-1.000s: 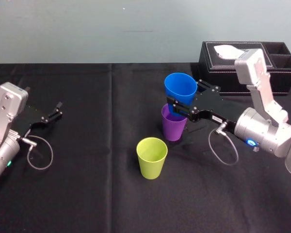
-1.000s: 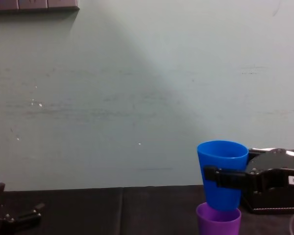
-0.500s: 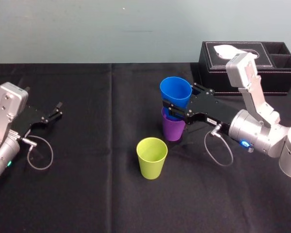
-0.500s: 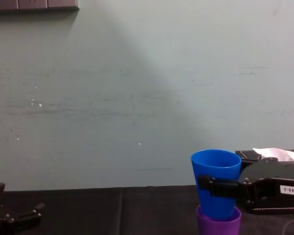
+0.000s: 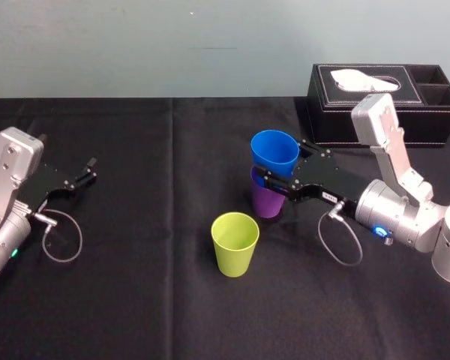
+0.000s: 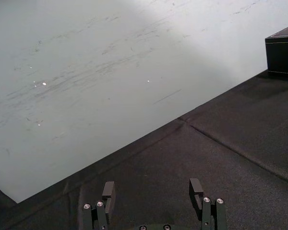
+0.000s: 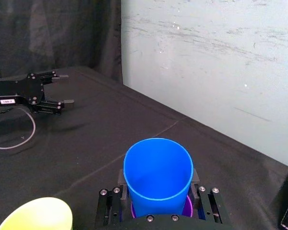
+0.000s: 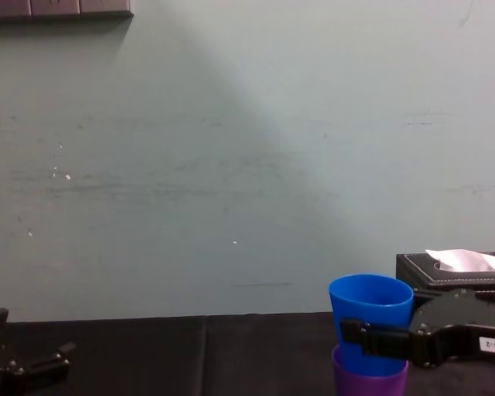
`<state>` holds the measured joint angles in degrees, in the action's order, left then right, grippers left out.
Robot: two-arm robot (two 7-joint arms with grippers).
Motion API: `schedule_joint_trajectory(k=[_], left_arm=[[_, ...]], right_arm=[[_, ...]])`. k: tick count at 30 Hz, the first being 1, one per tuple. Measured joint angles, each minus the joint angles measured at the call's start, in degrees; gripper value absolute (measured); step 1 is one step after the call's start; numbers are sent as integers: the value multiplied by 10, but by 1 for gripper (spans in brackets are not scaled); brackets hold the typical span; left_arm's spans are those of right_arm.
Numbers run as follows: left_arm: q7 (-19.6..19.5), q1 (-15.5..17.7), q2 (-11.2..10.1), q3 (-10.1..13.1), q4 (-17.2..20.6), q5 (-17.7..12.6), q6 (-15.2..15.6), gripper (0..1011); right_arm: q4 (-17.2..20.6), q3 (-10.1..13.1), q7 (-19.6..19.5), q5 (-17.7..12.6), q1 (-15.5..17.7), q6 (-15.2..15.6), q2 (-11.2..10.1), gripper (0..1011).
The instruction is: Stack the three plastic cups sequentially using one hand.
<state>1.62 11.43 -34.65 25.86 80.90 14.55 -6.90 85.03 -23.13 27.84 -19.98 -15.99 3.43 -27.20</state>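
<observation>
Inside purple cup (image 5: 268,201) — blue cup (image 5: 274,152), clamped by right gripper (image 5: 280,160).

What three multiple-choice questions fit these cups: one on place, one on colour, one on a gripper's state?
1. Where is the blue cup? A. partly inside the purple cup B. lying on its side C. on a shelf
2. What colour is the lone cup? A. red B. yellow-green C. white
3. The right gripper is: A. open, empty B. holding a spoon C. shut on the blue cup
Key: A, purple rim rings its base; B, it stands apart; C, fingers clamp its sides. Left gripper sits parked, open.
</observation>
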Motion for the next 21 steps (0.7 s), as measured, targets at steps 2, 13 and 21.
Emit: schedule_joint_trajectory(k=[2,13,21], left_arm=[[0,0,0,0,0,0,0,1011],[0,0,0,0,0,0,0,1011],[0,0,0,0,0,0,0,1011]], right_arm=[[-3,1,3,-4,2,-3,1,720],[-8,3,7,-11,4,-9,1,720],[-7,3,7,-10,4,-8,1,898]])
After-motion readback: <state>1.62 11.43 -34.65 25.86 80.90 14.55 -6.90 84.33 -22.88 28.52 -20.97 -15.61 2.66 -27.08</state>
